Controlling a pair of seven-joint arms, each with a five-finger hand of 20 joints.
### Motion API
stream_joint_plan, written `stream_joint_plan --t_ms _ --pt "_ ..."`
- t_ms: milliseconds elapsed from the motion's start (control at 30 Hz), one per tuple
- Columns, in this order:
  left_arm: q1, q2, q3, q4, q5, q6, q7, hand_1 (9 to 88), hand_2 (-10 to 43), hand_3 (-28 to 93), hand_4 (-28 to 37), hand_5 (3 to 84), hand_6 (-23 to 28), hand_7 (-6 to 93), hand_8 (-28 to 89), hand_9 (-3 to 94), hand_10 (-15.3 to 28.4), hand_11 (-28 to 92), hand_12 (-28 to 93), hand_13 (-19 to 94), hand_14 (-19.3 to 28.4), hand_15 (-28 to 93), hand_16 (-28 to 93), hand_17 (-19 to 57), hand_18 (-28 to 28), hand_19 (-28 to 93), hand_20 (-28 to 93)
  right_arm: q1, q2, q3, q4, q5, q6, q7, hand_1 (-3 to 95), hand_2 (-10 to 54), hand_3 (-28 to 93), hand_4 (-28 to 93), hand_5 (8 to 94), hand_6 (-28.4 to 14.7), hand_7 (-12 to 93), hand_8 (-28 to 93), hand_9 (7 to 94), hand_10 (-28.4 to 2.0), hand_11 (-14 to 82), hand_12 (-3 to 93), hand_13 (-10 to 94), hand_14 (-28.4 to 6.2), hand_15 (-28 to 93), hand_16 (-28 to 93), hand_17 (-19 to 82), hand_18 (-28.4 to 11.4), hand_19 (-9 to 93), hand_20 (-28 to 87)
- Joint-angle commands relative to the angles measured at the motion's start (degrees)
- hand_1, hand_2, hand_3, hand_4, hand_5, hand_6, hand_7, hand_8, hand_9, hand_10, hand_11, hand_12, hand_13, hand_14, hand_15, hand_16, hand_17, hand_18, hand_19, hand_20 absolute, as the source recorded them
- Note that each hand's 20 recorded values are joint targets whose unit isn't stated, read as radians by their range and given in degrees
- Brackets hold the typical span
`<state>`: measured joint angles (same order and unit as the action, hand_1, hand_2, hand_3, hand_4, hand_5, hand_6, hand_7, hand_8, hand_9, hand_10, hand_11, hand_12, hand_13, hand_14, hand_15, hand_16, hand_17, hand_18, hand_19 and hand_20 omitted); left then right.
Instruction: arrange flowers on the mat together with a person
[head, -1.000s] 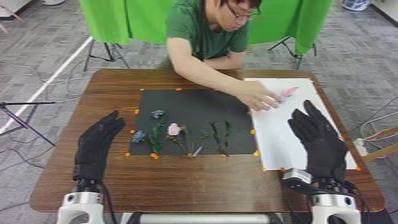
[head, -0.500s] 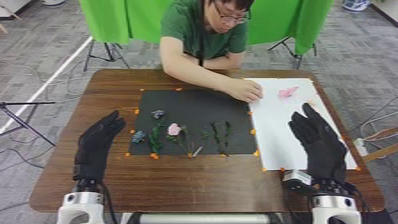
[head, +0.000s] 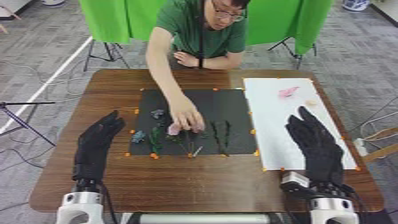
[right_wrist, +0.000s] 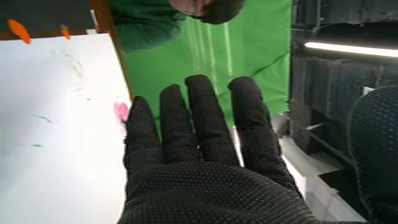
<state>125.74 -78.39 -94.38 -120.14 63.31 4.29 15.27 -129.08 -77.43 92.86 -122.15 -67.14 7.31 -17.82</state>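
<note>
Head view: flowers (head: 139, 136) and stems already lie on the black mat (head: 229, 107), a person's hand (head: 186, 116) among them; the pink flower (head: 288, 92) on the white sheet (head: 274, 131) seems left to place. My left hand (head: 91, 142) and right hand (head: 317, 142) hold nothing, fingers extended.

person's head (head: 226, 14) cut off, pink flower (head: 173, 131) partly covered

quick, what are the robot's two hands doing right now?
Left hand: open, holding nothing.
Right hand: open, holding nothing, above the white mat.
</note>
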Motion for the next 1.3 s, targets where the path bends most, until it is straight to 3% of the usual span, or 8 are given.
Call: stream_joint_plan --t_ms 33,433,533,600,633,833,1033,1300 --pt "0.65 -0.46 -0.25 -0.27 0.32 -0.70 -0.73 25.9 -1.9 67 -20.1 47.0 3.0 12.7 -7 44.7 13.2 15 13 35 14.8 10 0 8.4 9.3 3 18 1.12 -0.16 -1.40 0.58 -0.44 0.83 0.85 6.7 4.2 80 -19 37.8 -0.6 10 -10 41.4 -14.9 4.2 9.7 28 -11.2 8 10 16 -9.7 1 26" --pt "0.27 -0.56 -0.43 -0.16 0.37 -1.24 -1.27 25.8 -1.9 67 -20.1 46.8 3.0 12.6 -6 44.7 13.2 15 13 35 15.0 10 0 8.1 9.3 3 18 4.42 3.45 0.01 1.51 -5.53 2.65 1.79 7.7 2.6 80 -19 38.4 -0.5 11 -10 41.9 -15.1 4.5 10.3 28 -11.2 9 10 16 -9.8 1 26" --pt "-0.14 -0.44 -0.43 0.02 0.53 -1.60 -1.52 25.9 -1.8 67 -20.1 46.9 3.0 12.5 -6 44.7 13.2 15 13 35 15.0 10 0 8.1 9.2 3 18 9.66 9.06 -1.14 -0.51 -18.62 17.65 17.10 13.6 -0.1 77 -18 40.8 -0.4 12 -10 45.1 -15.6 5.9 11.8 31 -11.3 10 11 17 -10.6 3 27" --pt "0.08 -0.34 -0.38 -0.10 0.53 -1.39 -1.28 25.9 -1.9 67 -20.1 46.9 3.0 12.6 -6 44.7 13.1 15 13 35 15.0 10 0 8.1 9.2 3 18 14.21 12.23 -0.76 -0.41 -27.36 20.31 28.32 20.4 -0.2 76 -18 44.1 -0.5 14 -10 50.0 -16.1 10.2 14.2 37 -12.7 13 13 19 -12.4 16 30" --pt "0.00 -0.28 -0.32 -0.02 0.44 -1.32 -1.25 25.8 -1.9 67 -20.0 46.9 3.0 12.6 -6 44.7 13.2 15 13 35 15.0 10 0 8.1 9.2 3 18 16.21 13.51 -0.15 0.68 -31.01 19.87 30.24 24.0 -2.0 75 -19 45.3 -0.5 16 -11 51.4 -16.2 12.9 15.6 42 -13.5 15 16 19 -13.6 26 32" --pt "0.39 -0.30 -0.28 -0.21 0.62 -1.16 -1.17 25.9 -1.9 67 -20.1 46.8 2.9 12.6 -6 44.7 13.2 15 13 35 15.0 10 0 8.1 9.2 3 18 25.95 21.65 0.42 9.40 -54.04 15.55 39.14 29.2 -9.4 73 -23 50.5 -0.5 17 -11 55.4 -16.0 20.1 17.4 52 -13.4 25 19 22 -16.4 48 31" --pt "0.73 -0.21 -0.50 -0.36 0.51 -0.82 -1.03 26.0 -1.8 67 -20.1 46.9 3.0 12.6 -6 44.8 13.2 15 13 35 15.1 10 0 8.1 9.2 3 18 37.67 27.34 -6.58 20.57 -69.18 6.58 45.34 33.8 -9.5 69 -26 56.4 -0.4 16 -11 65.9 -15.2 20.6 17.7 66 -11.6 34 20 33 -17.4 61 35" --pt "1.03 -0.22 -0.42 -0.55 0.49 -0.40 -0.97 25.8 -1.9 67 -20.0 47.0 3.1 12.4 -6 44.8 13.2 15 13 35 15.2 10 0 8.1 9.2 3 18 47.74 29.25 -13.75 31.91 -72.63 -0.87 43.41 34.1 -9.5 65 -28 59.3 -0.4 15 -10 73.6 -14.0 19.3 18.2 80 -8.3 37 23 43 -18.4 72 37"
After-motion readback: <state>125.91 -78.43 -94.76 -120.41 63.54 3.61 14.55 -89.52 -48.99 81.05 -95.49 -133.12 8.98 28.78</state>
